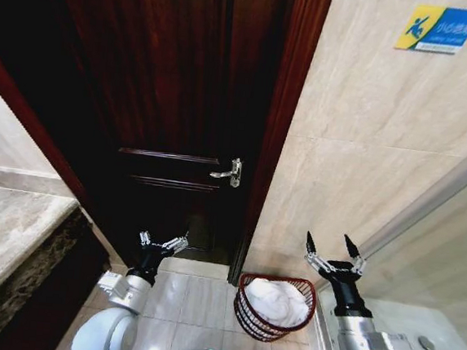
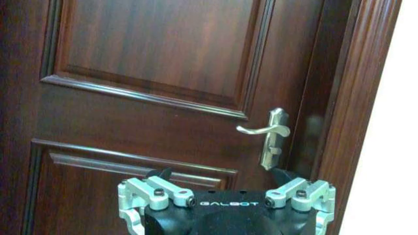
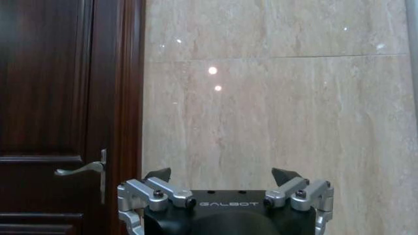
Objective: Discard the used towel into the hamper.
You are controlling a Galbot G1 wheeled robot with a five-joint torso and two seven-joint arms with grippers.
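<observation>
Head view: one hamper stands upright, mouth up, one white towel inside; left gripper and right gripper fingers spread, empty.

White towel crumpled inside red-brown wire hamper on floor

- Premises: a washroom, of a public or hotel type.
- Walls clad in polished beige stone tile.
- Dark wooden door fitted with a metal lever handle.
- Marble-topped vanity counter.
- Blue and yellow caution sign fixed high on the wall.
- Pale tiled floor.
</observation>
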